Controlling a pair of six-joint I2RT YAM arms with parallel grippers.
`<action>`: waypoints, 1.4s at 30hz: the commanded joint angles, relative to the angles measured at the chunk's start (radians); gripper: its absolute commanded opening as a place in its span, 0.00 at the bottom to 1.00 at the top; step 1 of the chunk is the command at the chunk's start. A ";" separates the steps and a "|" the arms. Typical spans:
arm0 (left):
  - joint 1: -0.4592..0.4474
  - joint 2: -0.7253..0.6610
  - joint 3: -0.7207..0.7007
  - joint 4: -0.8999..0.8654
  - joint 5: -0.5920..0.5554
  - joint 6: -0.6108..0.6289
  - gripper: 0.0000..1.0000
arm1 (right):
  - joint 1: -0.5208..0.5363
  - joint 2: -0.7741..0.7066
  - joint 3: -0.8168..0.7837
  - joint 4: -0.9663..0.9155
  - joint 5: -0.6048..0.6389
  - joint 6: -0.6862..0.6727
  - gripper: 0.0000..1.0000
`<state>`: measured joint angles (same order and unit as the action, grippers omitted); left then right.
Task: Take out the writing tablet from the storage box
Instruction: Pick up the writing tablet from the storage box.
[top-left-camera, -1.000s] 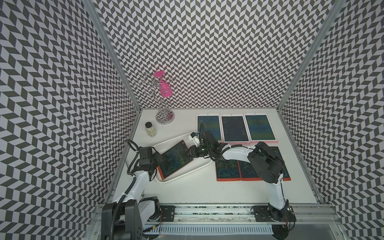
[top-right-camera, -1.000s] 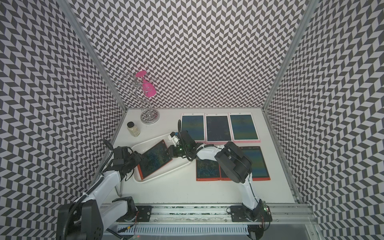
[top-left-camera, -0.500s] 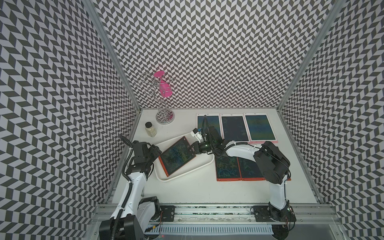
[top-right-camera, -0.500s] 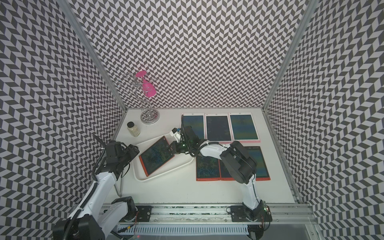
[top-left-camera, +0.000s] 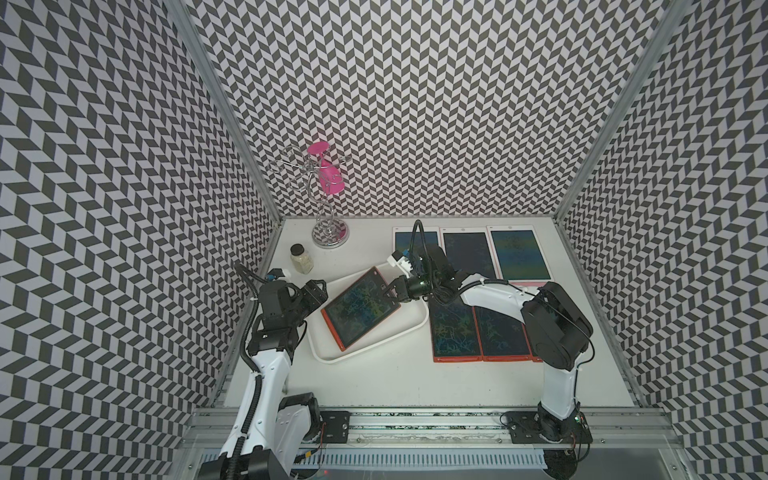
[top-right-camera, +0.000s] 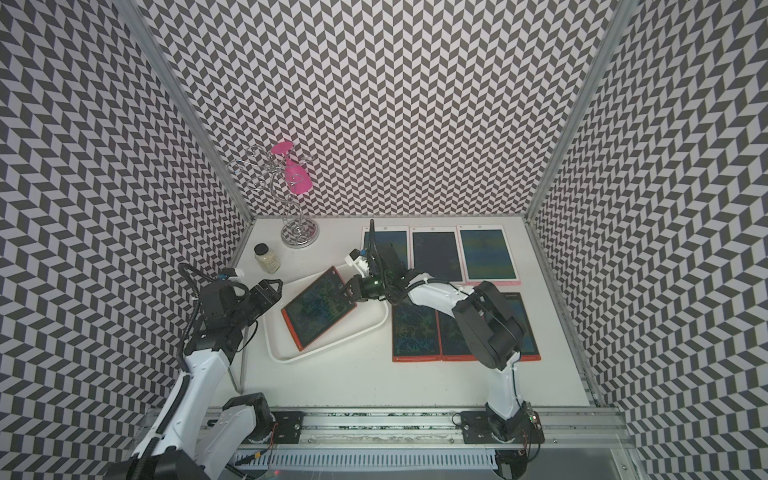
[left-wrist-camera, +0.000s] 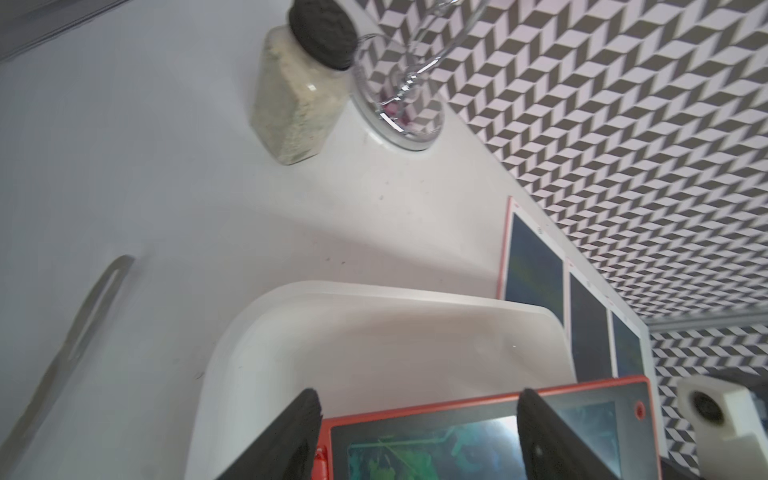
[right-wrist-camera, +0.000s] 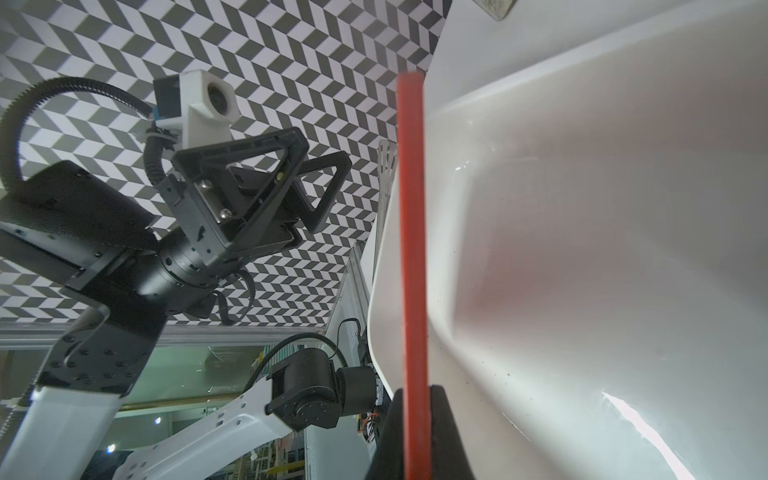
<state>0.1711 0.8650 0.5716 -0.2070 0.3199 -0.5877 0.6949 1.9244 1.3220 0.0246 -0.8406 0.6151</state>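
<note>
**A:** In a top view, the right gripper (top-left-camera: 390, 291) pinches the tablet's (top-left-camera: 360, 307) far-right corner. It's raised, but over the box (top-left-camera: 374, 347).

**B:** Left wrist view: left gripper (left-wrist-camera: 417, 399) spread wide, empty. Right wrist view: red edge clamped tight. So it's lifted, not out yet.

writing tablet (top-left-camera: 360, 308) frame was red, screen dark w/ green-blue scribbles; storage box (top-left-camera: 395, 332) white; walls (top-left-camera: 415, 104) blk/wht chevron; desk (top-left-camera: 395, 382) white.

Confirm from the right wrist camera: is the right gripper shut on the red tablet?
Yes, the right gripper pinches the red tablet edge-on between its jaws.
</note>
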 joint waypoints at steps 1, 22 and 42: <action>0.004 -0.012 -0.026 0.093 0.114 0.026 0.76 | -0.031 -0.055 0.044 -0.022 -0.041 -0.070 0.01; -0.127 0.000 -0.145 0.201 0.169 -0.030 0.78 | -0.146 -0.186 0.022 -0.156 -0.070 -0.160 0.01; -0.127 0.001 -0.320 0.568 0.375 -0.194 0.79 | -0.170 -0.154 -0.023 0.049 -0.191 0.017 0.01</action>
<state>0.0460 0.8631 0.2714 0.2226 0.6353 -0.7361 0.5209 1.7630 1.3056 -0.0296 -0.9997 0.6033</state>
